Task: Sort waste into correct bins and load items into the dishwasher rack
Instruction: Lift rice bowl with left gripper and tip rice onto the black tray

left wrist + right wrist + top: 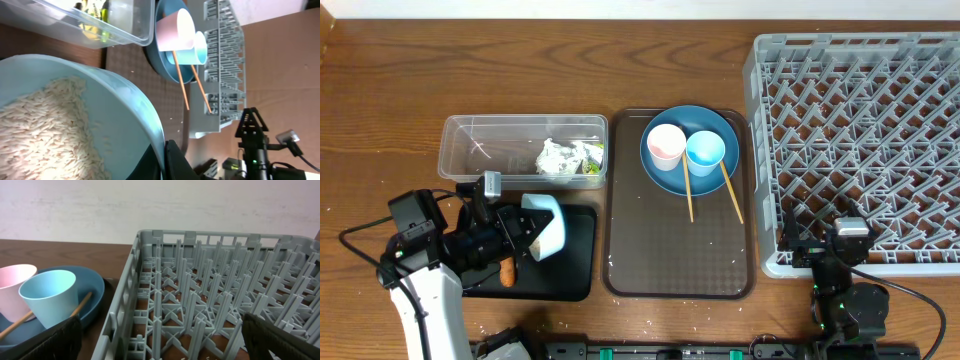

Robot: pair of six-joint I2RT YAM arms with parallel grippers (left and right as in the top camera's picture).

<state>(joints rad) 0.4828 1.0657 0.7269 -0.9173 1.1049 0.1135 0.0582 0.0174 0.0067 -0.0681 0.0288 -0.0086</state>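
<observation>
**Operator:** What is recorded as done, and what as outstanding?

**Technician:** The dishwasher rack [860,120] is found empty, so nothing is loaded yet. One blue plate [660,178] stands on the brown serving tray [670,260]. One pink cup [666,145] and one light-blue cup [705,152] stand on it, and two chopsticks [687,190] are laid across it. One wrapper [563,158] is deposited in the clear tub [490,150]. One carrot [507,271] is laid on the black tray [575,262].

**Operator:** And the grippers?

**Technician:** One bowl [548,225] is clamped at its rim by the left gripper [520,235] and tilted over the black tray. Rice [45,130], uncounted, is seen inside. The right gripper [817,238] is spread wide, empty, at the rack's near edge.
</observation>
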